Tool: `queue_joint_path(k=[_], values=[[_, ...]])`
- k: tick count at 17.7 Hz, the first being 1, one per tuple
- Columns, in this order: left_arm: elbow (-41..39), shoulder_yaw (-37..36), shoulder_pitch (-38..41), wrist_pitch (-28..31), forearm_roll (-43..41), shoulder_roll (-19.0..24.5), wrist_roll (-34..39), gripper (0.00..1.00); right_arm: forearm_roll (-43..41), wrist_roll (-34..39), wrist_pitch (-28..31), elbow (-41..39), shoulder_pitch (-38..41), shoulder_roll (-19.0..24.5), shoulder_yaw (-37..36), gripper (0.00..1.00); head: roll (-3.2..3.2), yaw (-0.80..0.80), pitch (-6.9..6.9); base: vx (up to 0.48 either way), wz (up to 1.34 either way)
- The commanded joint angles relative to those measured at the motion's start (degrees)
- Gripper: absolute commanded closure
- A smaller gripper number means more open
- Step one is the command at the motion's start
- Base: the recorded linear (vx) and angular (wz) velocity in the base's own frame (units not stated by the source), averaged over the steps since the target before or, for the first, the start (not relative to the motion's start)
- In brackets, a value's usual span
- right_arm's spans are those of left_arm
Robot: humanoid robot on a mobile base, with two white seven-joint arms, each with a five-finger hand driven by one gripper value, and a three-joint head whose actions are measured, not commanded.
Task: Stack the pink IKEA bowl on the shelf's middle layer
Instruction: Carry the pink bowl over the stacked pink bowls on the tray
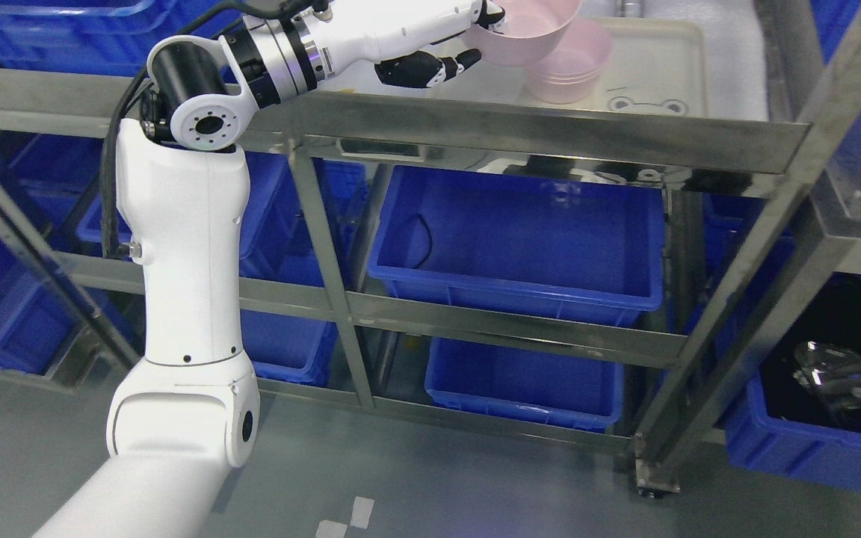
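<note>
The left arm (176, 299) fills the lower left of the frame, its white casing rising from the bottom edge to a black-capped joint near the upper left, then bending right along the top edge. At its end the left hand (449, 52) grips a pink bowl (524, 30) at the top centre of the frame: a thumb hooks over the near rim, and the dark fingers (430, 69) curl beneath the bowl's outer wall. The bowl tilts, its opening partly cut off by the top edge. Just below and right of it sits a stack of pink bowls (569, 67) on a cream tray (655, 75); the held bowl overlaps the stack's upper left rim, though whether they touch is unclear. The tray lies on the upper level of a steel shelf (550, 134), whose front rail crosses the frame from left to right. Under that rail, in the middle of the frame, stands a large blue bin (520, 239), and a smaller blue bin (528, 381) sits on the level below it. More blue crates fill the left and right edges, and black plastic (834, 351) shows in one at the lower right.
</note>
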Motion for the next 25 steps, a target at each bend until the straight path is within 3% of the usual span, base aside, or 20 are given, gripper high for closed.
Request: queue_joint_path(k=[1, 8, 12, 25], values=[[6.15, 3.90, -2.54, 2.16, -7.54, 1.38, -0.07, 0.98, 0.00, 0.05, 0.05, -1.00, 1.31, -1.00, 0.00, 0.00, 0.00, 0.00, 0.00, 0.129, -0.70], [4.84, 3.73, -0.79, 4.63, -10.01, 4.98, -0.51, 0.98, 0.00, 0.05, 0.05, -1.00, 1.31, -1.00, 0.00, 0.00, 0.00, 0.00, -0.01, 0.130, -0.45], [3.61, 1.71, 4.31, 4.02, -10.44, 4.54, -0.25, 0.98, 0.00, 0.05, 0.05, -1.00, 1.31, -1.00, 0.00, 0.00, 0.00, 0.00, -0.01, 0.079, -0.16], [6.51, 0.12, 0.71, 4.72, -14.22, 3.23, -0.51, 0.99, 0.00, 0.05, 0.05, -1.00, 1.31, -1.00, 0.00, 0.00, 0.00, 0.00, -0.01, 0.019, -0.02]])
